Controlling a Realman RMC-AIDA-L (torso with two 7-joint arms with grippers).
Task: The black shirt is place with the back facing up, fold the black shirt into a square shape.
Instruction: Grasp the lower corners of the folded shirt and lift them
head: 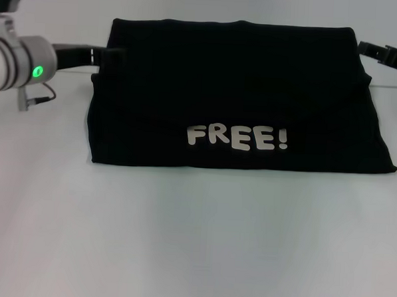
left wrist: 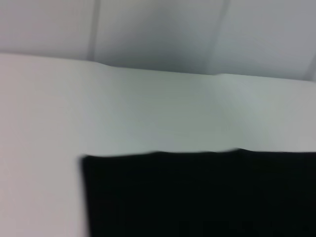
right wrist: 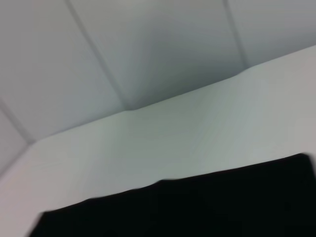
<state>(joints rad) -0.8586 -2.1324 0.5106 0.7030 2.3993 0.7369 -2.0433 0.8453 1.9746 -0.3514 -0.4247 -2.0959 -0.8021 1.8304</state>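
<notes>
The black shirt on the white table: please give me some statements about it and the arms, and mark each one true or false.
1. The large black fabric shirt shows white "FREE!" lettering near its front edge. True.
2. The shirt lies spread out flat with both sleeves extended. False: it is already folded into a roughly rectangular shape.
3. The left end effector is at the shirt's far left corner. True.
4. The white table in front of the shirt holds a second garment. False: only bare table shows there.
5. The lettering is red. False: it is white.
</notes>
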